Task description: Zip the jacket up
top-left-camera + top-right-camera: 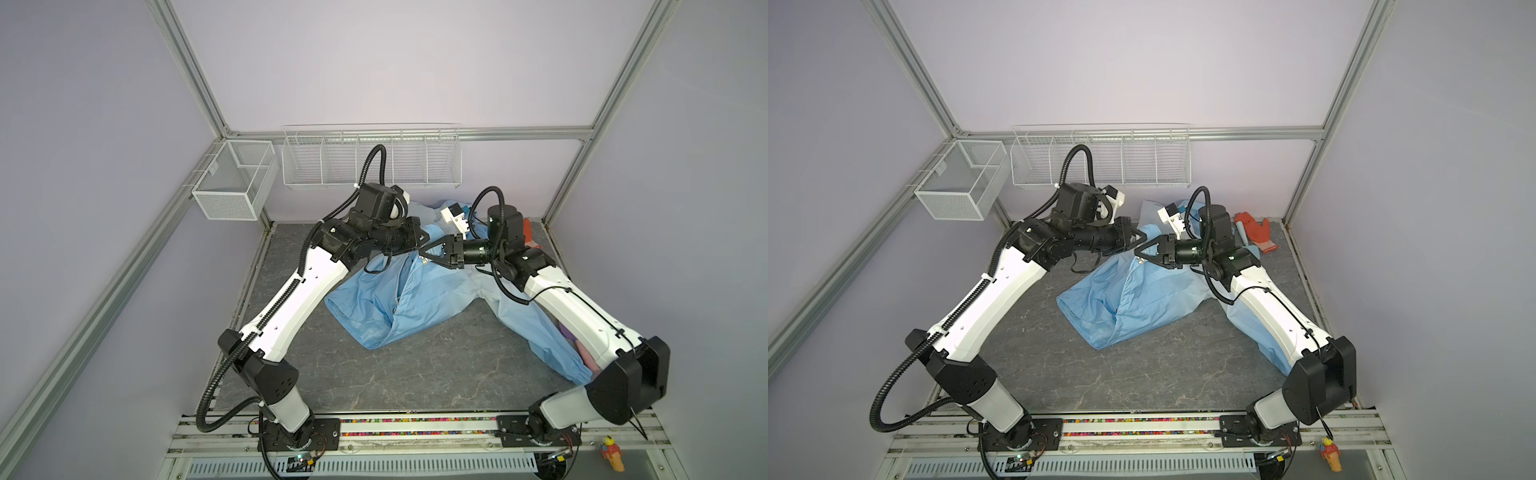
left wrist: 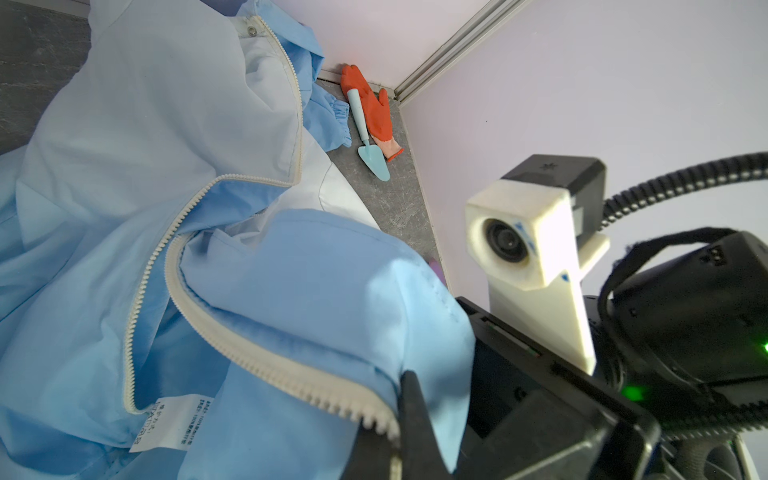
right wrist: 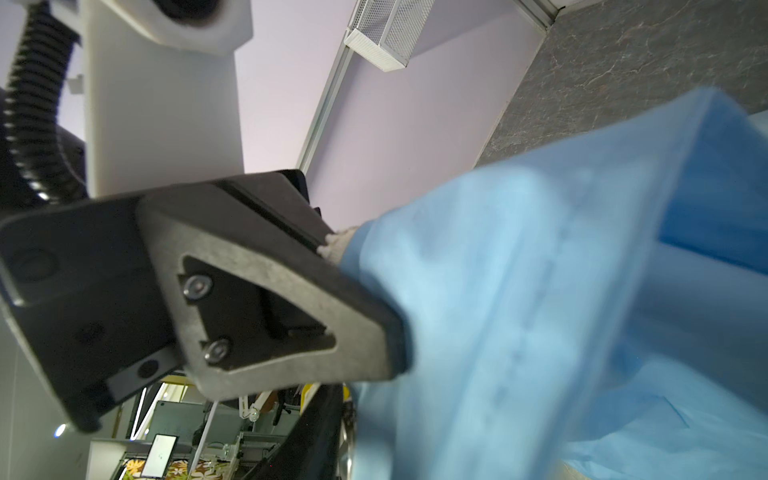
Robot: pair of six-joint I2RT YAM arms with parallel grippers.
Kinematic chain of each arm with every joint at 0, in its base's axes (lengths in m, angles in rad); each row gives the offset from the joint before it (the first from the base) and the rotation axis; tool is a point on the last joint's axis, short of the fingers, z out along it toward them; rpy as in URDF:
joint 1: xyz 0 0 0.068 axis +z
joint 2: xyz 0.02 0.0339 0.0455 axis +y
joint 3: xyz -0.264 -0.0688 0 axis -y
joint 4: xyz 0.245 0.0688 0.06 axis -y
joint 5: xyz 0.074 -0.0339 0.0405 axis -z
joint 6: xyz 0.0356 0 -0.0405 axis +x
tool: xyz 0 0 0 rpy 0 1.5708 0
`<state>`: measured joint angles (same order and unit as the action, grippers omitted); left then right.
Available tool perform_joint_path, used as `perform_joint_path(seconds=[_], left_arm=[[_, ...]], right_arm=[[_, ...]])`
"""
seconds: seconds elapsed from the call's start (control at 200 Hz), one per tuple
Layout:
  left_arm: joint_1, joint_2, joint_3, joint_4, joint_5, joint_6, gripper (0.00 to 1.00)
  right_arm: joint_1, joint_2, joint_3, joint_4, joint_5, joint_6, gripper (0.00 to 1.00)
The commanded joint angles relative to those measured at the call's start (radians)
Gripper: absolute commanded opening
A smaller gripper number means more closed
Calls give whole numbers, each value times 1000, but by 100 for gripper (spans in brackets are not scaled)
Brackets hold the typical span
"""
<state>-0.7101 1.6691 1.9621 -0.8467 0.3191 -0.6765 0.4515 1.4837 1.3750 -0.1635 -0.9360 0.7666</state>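
Left gripper (image 1: 1141, 238) of mine pinches the white toothed zipper edge (image 2: 291, 374) of the thin light-blue fabric jacket (image 1: 1142, 299); my right gripper (image 1: 1138, 252) sits just beside it, spread or pinching I cannot tell.

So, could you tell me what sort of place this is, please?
Most likely a robotics lab test cell: an aluminium frame encloses plain lilac walls, two robot arms are bolted to a front rail, and wire baskets hang behind.

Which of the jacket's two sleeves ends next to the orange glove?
The rear sleeve: its gathered cuff lies by the trowel and orange glove in the back corner. The other sleeve runs forward under the right arm.
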Motion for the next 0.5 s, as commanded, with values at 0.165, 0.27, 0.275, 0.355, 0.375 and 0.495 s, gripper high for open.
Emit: perform_joint_path(seconds=[0.165,0.27,0.275,0.355,0.375,0.495], left_arm=[[-5,-32,15,17,3,3,0],[-5,-35,8,18,2,4,0],[-5,-35,8,18,2,4,0],[-5,-35,6,18,3,6,0],[-5,-35,5,17,2,6,0],[-5,-35,6,19,4,7,0]], right_arm=[[-9,0,-3,38,-11,37,35],[-28,-5,-19,71,-8,74,43],[-28,-5,-19,73,-8,77,43],[-40,-8,-24,87,-12,91,45],[-42,-9,-22,86,-13,91,45],[-44,-6,-13,83,-38,85,40]])
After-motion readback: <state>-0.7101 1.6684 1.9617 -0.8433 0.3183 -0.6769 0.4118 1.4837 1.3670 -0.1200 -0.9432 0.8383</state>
